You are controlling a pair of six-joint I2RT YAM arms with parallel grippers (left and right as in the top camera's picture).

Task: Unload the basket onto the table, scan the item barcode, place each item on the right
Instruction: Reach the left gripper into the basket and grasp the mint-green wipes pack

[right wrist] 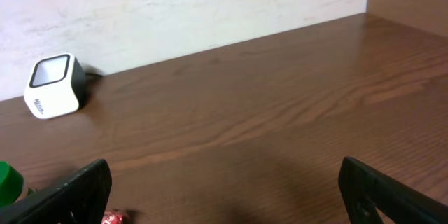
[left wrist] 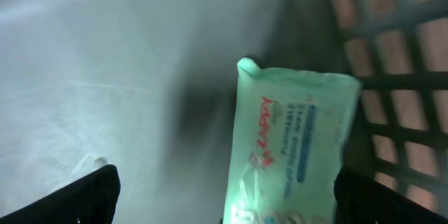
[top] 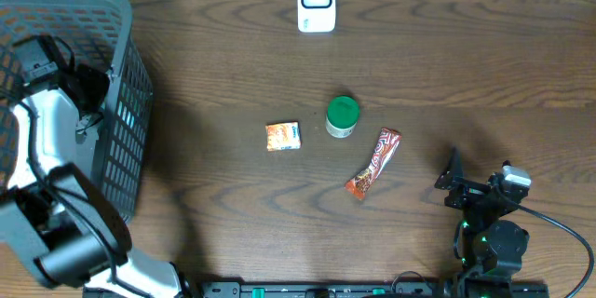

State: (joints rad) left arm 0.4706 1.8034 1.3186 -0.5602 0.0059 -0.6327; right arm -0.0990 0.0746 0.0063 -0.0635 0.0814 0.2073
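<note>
presently the wipes pack (left wrist: 294, 147), pale green and marked zappy, lies inside the grey basket (top: 112, 19), close against its lattice wall, at the left end of the bench (top: 466, 65). the left hand (left wrist: 231, 199) hangs over it with fingers spread wide and nothing held. the pack sits off toward one finger rather than centred between them.

we judge the risks as follows. closing from this offset could pinch only the pack's edge, and the soft film may slip or fold. the finger nearest the lattice could catch on it. we cannot tell where the barcode lies, so a grasp may cover it or turn the wrong face to the scanner (top: 316, 1), which stands well apart at the bench's far edge. the orange packet (top: 283, 136), green-lidded jar (top: 343, 116) and snack bar (top: 374, 162) lie mid-bench, where a low, wide carry could knock them. the right hand (right wrist: 227, 192), also open and empty, rests near the right end.
</note>
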